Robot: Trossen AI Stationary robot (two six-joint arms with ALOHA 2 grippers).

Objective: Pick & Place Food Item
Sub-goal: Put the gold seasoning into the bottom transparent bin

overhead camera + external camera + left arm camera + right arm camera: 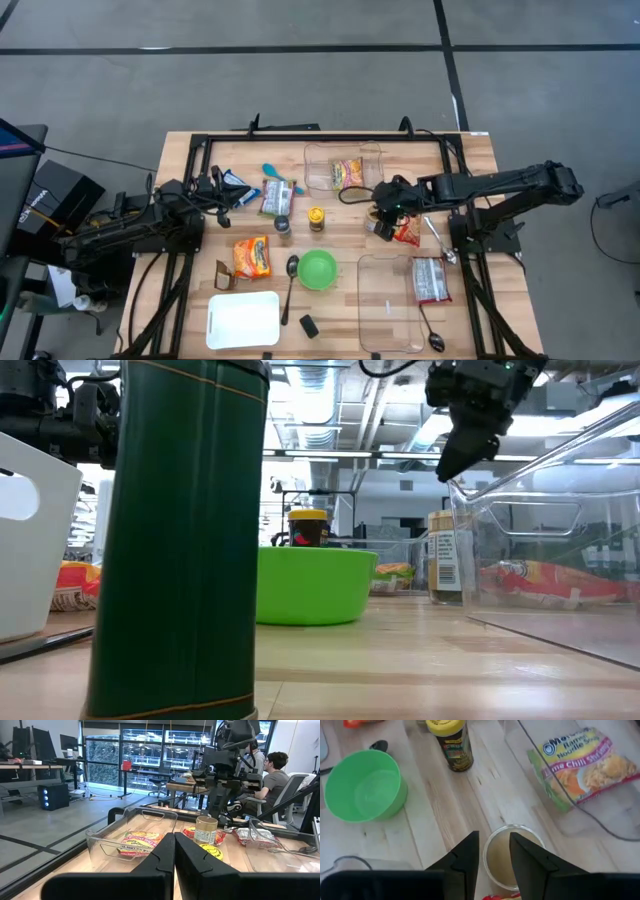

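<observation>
Inside clear bin (pixel 620 825), "Ramen Noodle Soup" packet (pixel 582 765)

You see a bright green bowl (pixel 362 787), a yellow-lidded dark jar (pixel 451 742) and an orange-and-green ramen packet (pixel 585 762) on pale wood.

The pale, matt wooden surface (pixel 340 300) shows fine grain and plank seams, and on it the round green plastic bowl (pixel 362 785) looks smooth with a soft sheen. The clear rectangular plastic bins (pixel 388 300) are glossy and see-through, while the printed ramen noodle packet (pixel 585 765) is shiny, crinkled film. The long-handled metal spoon (pixel 290 285) gleams, and the flat white plastic tray (pixel 243 320) looks smooth and matt.
</observation>
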